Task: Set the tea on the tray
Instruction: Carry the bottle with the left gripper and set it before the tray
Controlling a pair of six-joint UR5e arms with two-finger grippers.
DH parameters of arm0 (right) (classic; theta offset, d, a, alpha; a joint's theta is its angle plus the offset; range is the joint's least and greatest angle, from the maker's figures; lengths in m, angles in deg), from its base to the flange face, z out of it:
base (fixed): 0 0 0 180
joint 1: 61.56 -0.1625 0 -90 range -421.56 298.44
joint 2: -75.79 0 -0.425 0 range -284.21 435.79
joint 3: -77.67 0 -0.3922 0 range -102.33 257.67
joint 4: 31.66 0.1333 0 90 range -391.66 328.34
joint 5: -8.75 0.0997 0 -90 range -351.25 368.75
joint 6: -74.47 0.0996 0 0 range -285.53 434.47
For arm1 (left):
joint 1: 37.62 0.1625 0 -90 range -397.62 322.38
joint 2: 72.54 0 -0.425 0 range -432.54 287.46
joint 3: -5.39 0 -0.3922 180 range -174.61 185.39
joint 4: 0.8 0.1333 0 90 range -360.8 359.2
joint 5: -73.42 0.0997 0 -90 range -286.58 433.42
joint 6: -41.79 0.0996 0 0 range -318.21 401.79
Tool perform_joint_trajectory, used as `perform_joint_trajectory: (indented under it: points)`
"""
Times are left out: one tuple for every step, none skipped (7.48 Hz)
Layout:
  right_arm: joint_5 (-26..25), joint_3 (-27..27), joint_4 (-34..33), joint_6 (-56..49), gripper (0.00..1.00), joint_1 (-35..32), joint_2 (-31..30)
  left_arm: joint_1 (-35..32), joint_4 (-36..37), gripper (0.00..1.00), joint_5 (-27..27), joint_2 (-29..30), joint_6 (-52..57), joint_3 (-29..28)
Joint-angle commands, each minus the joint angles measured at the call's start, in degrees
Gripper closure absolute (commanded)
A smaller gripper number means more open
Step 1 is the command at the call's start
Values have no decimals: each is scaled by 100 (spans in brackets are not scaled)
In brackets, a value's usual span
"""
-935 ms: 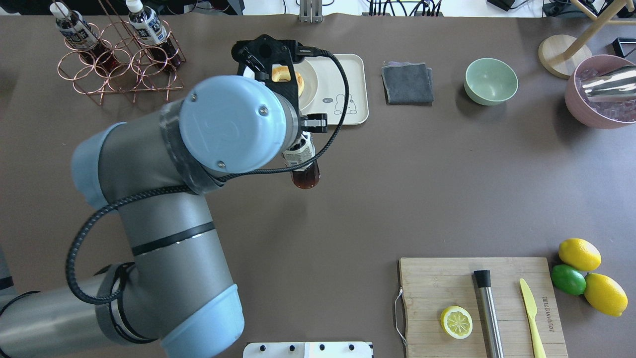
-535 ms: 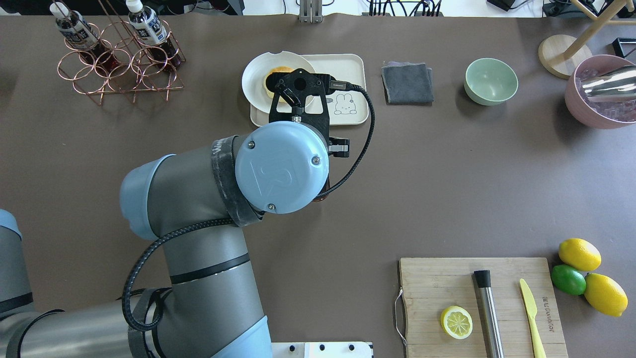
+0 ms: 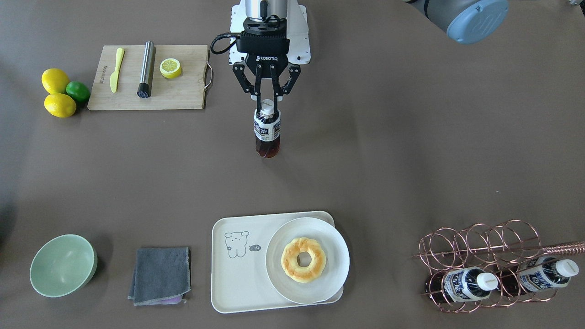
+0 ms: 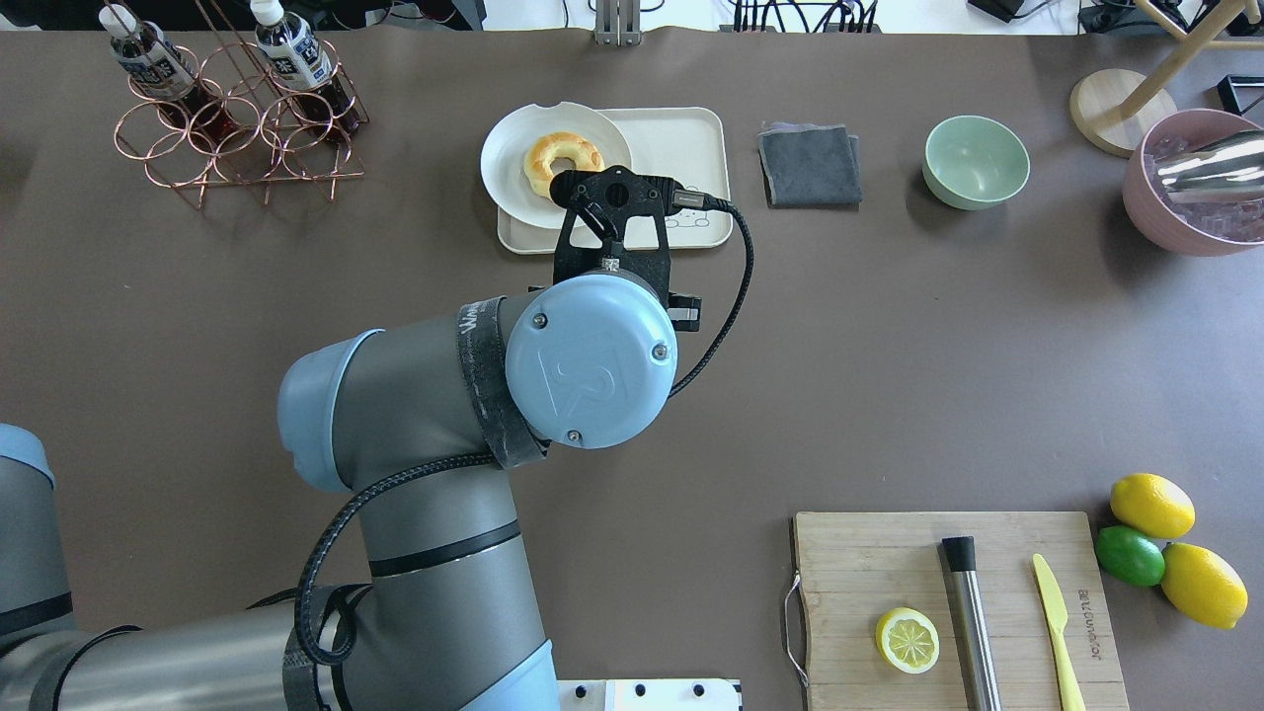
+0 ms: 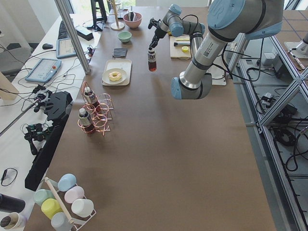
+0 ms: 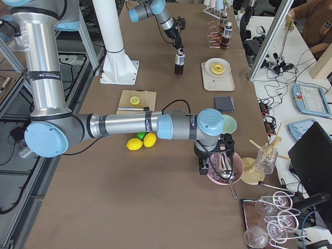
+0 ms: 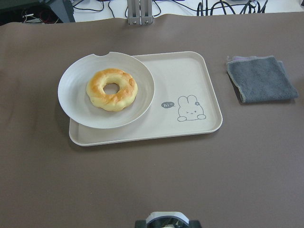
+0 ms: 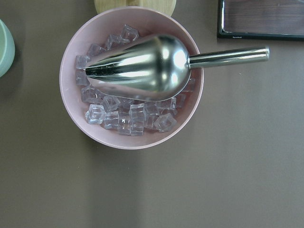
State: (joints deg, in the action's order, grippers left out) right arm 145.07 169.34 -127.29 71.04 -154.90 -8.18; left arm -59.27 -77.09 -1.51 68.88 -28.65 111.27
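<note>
My left gripper is shut on the white cap of the tea bottle and holds it upright over the middle of the table, well short of the tray. In the overhead view my left wrist hides the bottle. The cream tray with the cartoon drawing lies at the far side and also shows in the left wrist view. A round white plate with a doughnut covers part of it. My right gripper hovers over a pink bowl; I cannot tell if it is open or shut.
Two like bottles lie in a copper rack. A grey cloth and green bowl lie beside the tray. The pink bowl of ice holds a steel scoop. A cutting board carries a lemon half, muddler and knife; lemons and a lime lie beside it.
My left wrist has swung right and back toward my base. It now covers the bottle in the overhead view and leaves the plate and doughnut uncovered.
</note>
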Motion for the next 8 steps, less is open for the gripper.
perform_joint_trajectory:
  points:
    - [0, 0, 0, 8, 0, 0, 11, 12, -9, 100, 5, -27, 4, -76]
    - [9, 9, 0, 0, 0, 0, 11, 20, -9, 100, 5, -45, 4, -76]
    - [0, 0, 0, 0, 0, 0, 11, 20, -9, 100, 5, -45, 4, -76]
    - [0, 0, 0, 0, 0, 0, 11, 20, -9, 83, 5, -71, 13, -103]
    - [0, 0, 0, 0, 0, 0, 3, 20, -17, 72, 5, -115, 13, -103]
    - [0, 0, 0, 0, 0, 0, 3, 20, -26, 57, 5, -115, 13, -103]
    - [0, 0, 0, 0, 0, 0, -6, 20, -35, 35, 5, -115, 22, -103]
    - [0, 0, 0, -9, 0, 0, -6, 20, -44, 3, 5, -107, 13, -94]
